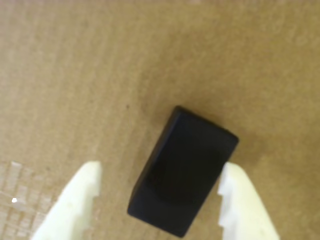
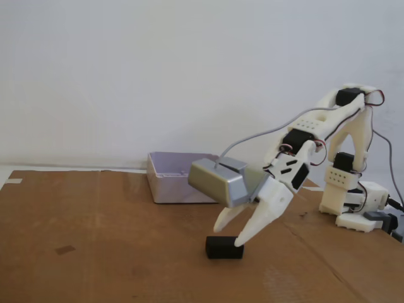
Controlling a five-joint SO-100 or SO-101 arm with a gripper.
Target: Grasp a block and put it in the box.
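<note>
A black block [image 1: 182,172] lies on the brown cardboard surface; in the fixed view it [image 2: 222,247] sits at the front centre. My white gripper [image 1: 160,172] is open, its two fingers on either side of the block. The right finger [image 1: 240,200] is at the block's edge; the left finger [image 1: 80,197] stands well apart. In the fixed view the gripper [image 2: 228,233] reaches down over the block. The light grey box [image 2: 177,178] stands behind, toward the wall, open on top.
The arm's base [image 2: 353,202] stands at the right of the cardboard [image 2: 95,240], with cables trailing. A strip of clear tape [image 1: 15,195] shows at the lower left of the wrist view. A white wall rises behind.
</note>
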